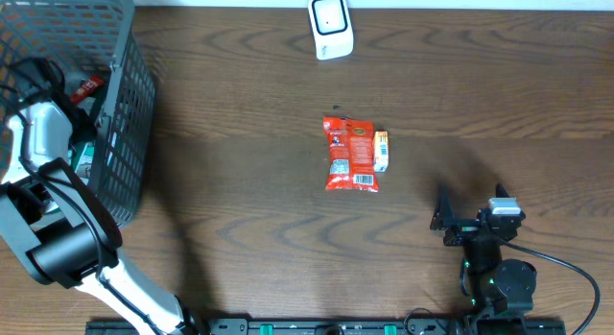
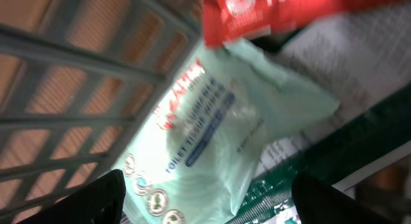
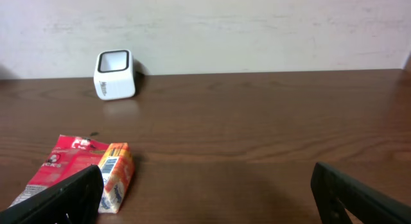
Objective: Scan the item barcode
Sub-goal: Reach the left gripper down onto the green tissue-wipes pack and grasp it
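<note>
Dark wood tabletop point(image 1: 240, 105). Scanner point(image 1: 331, 26) at far edge, nothing before it. Red snack packet point(image 1: 350, 155) and orange packet point(image 1: 381, 151) mid-tabletop, well apart from scanner. Left pincer point(image 2: 209, 189) wide inside basket point(image 1: 129, 105), over tissue pack point(image 2: 212, 134), holding nothing. Right pincer point(image 3: 209, 185) wide, empty. Scan likely still to do.

The dark brown wood-grain worktop point(image 1: 240, 229) carries a grey plastic lattice basket point(image 1: 134, 114) at upper left, a white boxy scanner point(image 1: 330, 26) at top centre, and mid-frame a red foil snack packet point(image 1: 349, 155), a small orange-and-white carton point(image 1: 381, 151) seemingly touching its right edge.
</note>
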